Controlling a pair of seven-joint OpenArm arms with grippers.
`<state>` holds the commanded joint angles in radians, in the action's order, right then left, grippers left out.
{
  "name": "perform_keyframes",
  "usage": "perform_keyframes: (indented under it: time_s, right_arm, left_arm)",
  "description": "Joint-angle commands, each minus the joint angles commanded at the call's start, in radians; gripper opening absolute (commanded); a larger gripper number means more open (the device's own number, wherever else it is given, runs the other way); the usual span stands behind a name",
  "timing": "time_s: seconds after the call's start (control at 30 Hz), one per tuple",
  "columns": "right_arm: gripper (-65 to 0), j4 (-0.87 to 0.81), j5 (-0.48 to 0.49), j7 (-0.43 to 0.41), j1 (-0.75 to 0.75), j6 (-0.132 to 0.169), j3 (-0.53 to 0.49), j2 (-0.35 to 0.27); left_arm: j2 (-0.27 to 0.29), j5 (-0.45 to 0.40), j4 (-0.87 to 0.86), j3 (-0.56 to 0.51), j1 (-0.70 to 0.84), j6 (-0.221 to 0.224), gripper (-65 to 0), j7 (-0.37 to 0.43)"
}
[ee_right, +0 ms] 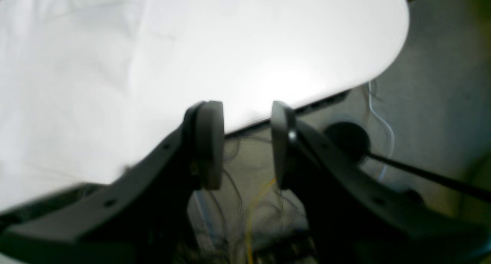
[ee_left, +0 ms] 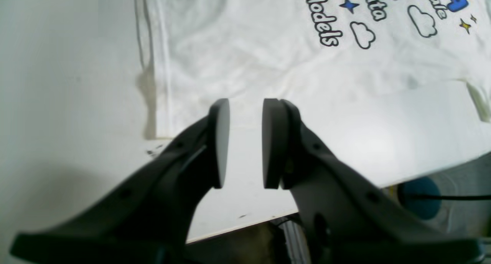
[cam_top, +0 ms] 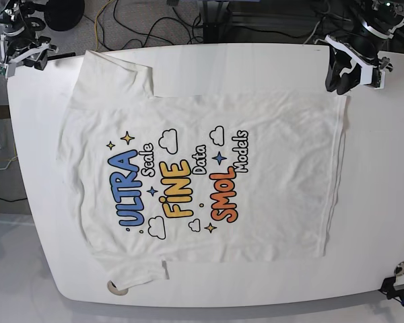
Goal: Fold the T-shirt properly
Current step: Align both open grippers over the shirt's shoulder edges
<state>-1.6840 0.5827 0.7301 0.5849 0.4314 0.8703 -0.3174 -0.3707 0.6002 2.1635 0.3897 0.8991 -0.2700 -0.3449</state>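
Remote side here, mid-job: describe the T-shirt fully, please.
The T-shirt is white, thin-looking cloth, short-sleeved, spread print-up and unfolded on the white table, lightly wrinkled. Its hem points toward the left arm's side, where a second layer peeks past the edge. One sleeve lies near the table edge by the arms, the other at the opposite side. The print reads ULTRA in blue, FiNE in yellow and SMOL in orange, with Scale, Data, Models, clouds and stars. Neither hand appears to touch it.

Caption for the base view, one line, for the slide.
White T-shirt spread print-side up on a white table, left end effector near a hem corner.
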Motion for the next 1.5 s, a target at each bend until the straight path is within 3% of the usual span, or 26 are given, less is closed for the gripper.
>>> perform_keyframes:
  time_s: [0.13, 0.27, 0.3, 0.4, 0.5, 1.27, 1.5]
  right_arm:
    - [-44.3, 0.075, 0.000, -0.008, -0.001, 0.013, 0.003, -0.075]
    - [-44.0, 0.156, -0.009, -0.017, -0.012, 0.088, -0.011, -0.141]
    - [-44.8, 0.101, -0.007, -0.009, -0.014, 0.041, 0.005, -0.109]
    - [-45.0, 0.124, -0.004, 0.012, -0.039, 0.101, 0.001, -0.111]
    - [-45.3, 0.144, 0.001, 0.019, -0.052, 0.124, 0.005, -0.111]
    - [-46.1, 0.199, 0.014, 0.035, -0.063, 0.127, 0.003, -0.102]
    - [-44.3, 0.218, -0.011, 0.020, -0.105, 0.134, -0.079, -0.112]
  left_arm:
    - [0.003, 0.004, -0.001, 0.031, 0.017, -0.003, -51.6, -0.005]
    - [0.003, 0.017, 0.011, 0.052, 0.032, -0.006, -51.3, -0.007]
    - [0.008, -0.009, -0.002, 0.040, 0.000, 0.009, -51.1, -0.009]
    - [0.008, -0.019, -0.009, 0.036, -0.029, 0.012, -49.8, -0.040]
    - [0.011, -0.026, -0.015, 0.037, -0.043, 0.013, -49.3, -0.050]
    - [0.018, -0.028, -0.031, 0.030, -0.065, 0.016, -48.9, -0.061]
    - [0.013, -0.070, -0.075, 0.032, -0.127, 0.009, -47.0, -0.074]
